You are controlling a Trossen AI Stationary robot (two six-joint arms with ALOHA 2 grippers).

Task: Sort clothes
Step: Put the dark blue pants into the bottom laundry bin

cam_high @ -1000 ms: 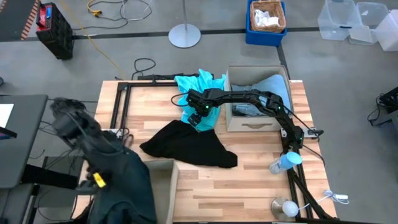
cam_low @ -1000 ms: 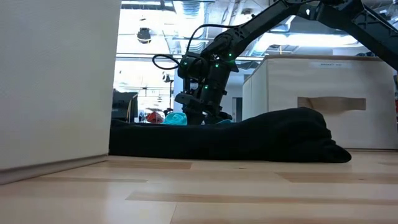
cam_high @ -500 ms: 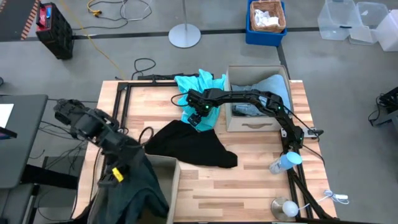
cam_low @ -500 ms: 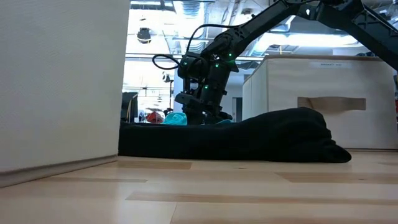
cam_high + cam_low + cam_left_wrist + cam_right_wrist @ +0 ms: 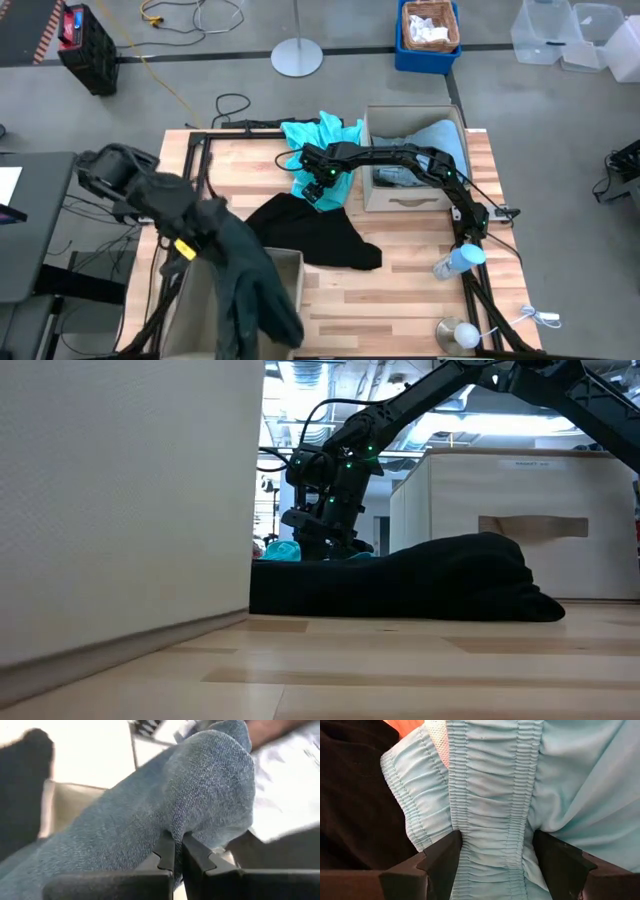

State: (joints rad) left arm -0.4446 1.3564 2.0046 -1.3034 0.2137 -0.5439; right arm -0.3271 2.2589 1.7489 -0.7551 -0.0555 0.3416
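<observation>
My left gripper (image 5: 177,851) is shut on the dark green garment (image 5: 245,290), which drapes over the near-left beige bin (image 5: 292,262); the cloth hides the gripper in the high view. My right gripper (image 5: 322,192) is open and low over the bright turquoise garment (image 5: 318,135) at the table's far middle. Its fingers stand on either side of the elastic waistband (image 5: 490,810). The black garment (image 5: 310,235) lies flat on the table between the two. The pale dusty-blue garment (image 5: 425,145) lies in the far-right beige bin (image 5: 410,200). My left gripper pinches a thin fold of the dark green garment (image 5: 200,805) between its two closed fingers. The cloth bulges past the fingertips and hangs down from them into the bin. My right gripper's open fingers (image 5: 442,855) flank the gathered waistband from above; whether they touch it cannot be told.
The near-left bin's wall (image 5: 120,510) fills the left of the low view. A spray bottle (image 5: 455,262) and a white round object (image 5: 460,333) stand near the right arm's base. A black frame rail (image 5: 195,165) runs along the table's left side.
My left gripper has swung toward the table's right and far side, carrying the dark green garment, which now hangs over and into the near-left bin. That bin's right edge has shifted toward the right. My right gripper has kept still.
</observation>
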